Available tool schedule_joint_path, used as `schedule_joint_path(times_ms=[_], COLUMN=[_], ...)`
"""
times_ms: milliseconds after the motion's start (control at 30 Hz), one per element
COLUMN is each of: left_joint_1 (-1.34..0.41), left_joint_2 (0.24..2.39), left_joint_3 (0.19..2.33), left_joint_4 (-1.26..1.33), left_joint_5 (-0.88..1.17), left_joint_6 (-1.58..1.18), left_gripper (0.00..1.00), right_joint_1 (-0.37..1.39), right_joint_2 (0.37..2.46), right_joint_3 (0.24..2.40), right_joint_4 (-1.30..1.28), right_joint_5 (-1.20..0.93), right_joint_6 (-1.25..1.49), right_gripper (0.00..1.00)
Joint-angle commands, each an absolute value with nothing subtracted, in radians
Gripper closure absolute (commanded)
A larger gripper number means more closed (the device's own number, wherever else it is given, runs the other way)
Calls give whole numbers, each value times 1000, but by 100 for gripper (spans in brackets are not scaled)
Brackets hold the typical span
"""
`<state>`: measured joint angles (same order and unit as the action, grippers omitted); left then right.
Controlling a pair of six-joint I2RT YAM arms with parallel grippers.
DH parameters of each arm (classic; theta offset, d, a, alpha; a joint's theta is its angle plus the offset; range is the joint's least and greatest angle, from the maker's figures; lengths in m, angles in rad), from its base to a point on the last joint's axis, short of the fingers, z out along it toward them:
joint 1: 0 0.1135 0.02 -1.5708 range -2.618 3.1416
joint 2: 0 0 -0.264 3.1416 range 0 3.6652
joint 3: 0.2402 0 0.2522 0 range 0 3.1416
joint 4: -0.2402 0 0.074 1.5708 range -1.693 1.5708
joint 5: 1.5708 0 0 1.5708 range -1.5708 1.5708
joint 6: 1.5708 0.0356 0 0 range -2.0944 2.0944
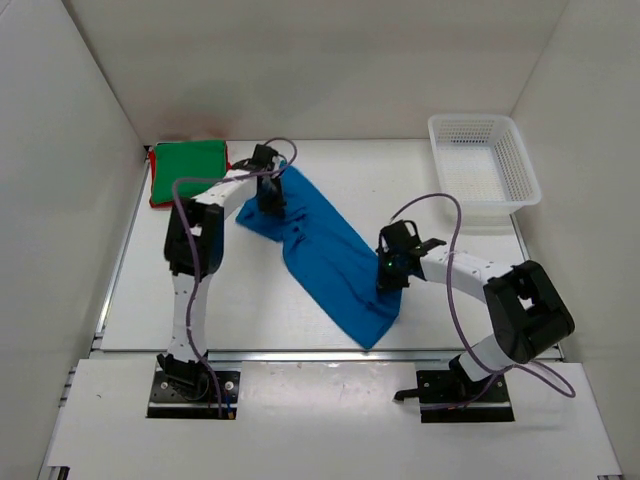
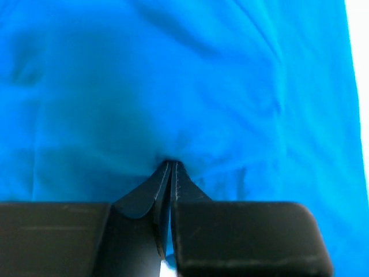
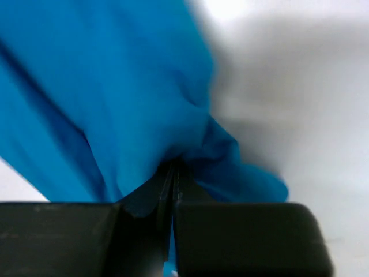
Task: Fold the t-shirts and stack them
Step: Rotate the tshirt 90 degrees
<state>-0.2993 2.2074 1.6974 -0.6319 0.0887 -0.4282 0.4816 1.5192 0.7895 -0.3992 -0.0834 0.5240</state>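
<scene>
Pinches the blue t-shirt (image 1: pixel 320 255) at both ends across the tabletop (image 1: pixel 240 300). Nearest the bases, at 4 o'clock, clamps the right claw (image 1: pixel 390 282) tight on a bunched fold of the cloth's right-hand edge, with a tail of fabric trailing on toward 5 o'clock. Shows, in the right wrist view, blue cloth gathered at the closed tips and bare white surface beyond. Lays the garment's long axis as a narrow diagonal band, from 5 o'clock up to 11 o'clock. At the far end, at 11 o'clock, grips the shirt's upper edge in the left claw (image 1: pixel 268 205), jaws together, cloth puckered at the tips and blue filling the left wrist view. Puts each end of the band at its own arm, so likely turns on carrying one end along that axis toward the other, or on drawing the two apart to flatten it first; cannot tell which. Farther off, at 10 o'clock in the far left corner, finds the folded green t-shirt (image 1: pixel 187 170) resting on the red t-shirt (image 1: pixel 152 185), only a red edge showing, just beside the left claw. Places the white mesh basket (image 1: pixel 528 170) at 2 o'clock, well apart from the cloth.
</scene>
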Motion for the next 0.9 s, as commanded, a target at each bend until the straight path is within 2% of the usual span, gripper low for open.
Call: schedule_joint_path(times_ms=[0,133,200,267,333,400,433,500,567,633,700,733,833,867], left_joint_1=[-330,-325,-318,-298,-291,-279,-270,-258,-252,-250,-261,-261,-278,-285], left_joint_2=[2397,2652,2771,2764,2689,2646,2645,2655,2666,2617,2530,2454,2203,2087], left_joint_3=[2037,2521,2740,2697,2518,2444,2460,2560,2708,2738,2700,2635,2265,2068], left_joint_4=[-804,-1032,-1057,-996,-901,-806,-801,-817,-831,-806,-795,-776,-680,-657], left_joint_5=[81,107,168,212,212,204,215,254,386,507,566,566,509,503], left_joint_6=[-367,-373,-415,-437,-452,-460,-460,-465,-477,-520,-526,-506,-474,-468], left_gripper=[87,87,90,91,93,91,87,84,79,65,65,68,71,71], right_joint_1=[596,739,767,781,793,813,816,809,799,781,773,772,773,772], right_joint_2=[1474,1506,1525,1542,1545,1554,1568,1583,1582,1568,1531,1522,1461,1447], right_joint_3=[755,733,723,697,681,676,680,696,731,755,820,840,903,899], right_joint_4=[-405,-327,-258,-200,-117,-83,-65,-46,-35,-14,-46,-95,-184,-208], right_joint_5=[-110,-109,-116,-126,-112,-100,-98,-115,-153,-199,-218,-213,-190,-181], right_joint_6=[632,701,747,790,825,845,835,792,721,635,589,566,546,555], right_gripper=[100,100,100,100,100,100,100,100,100,100,100,99,87,79])
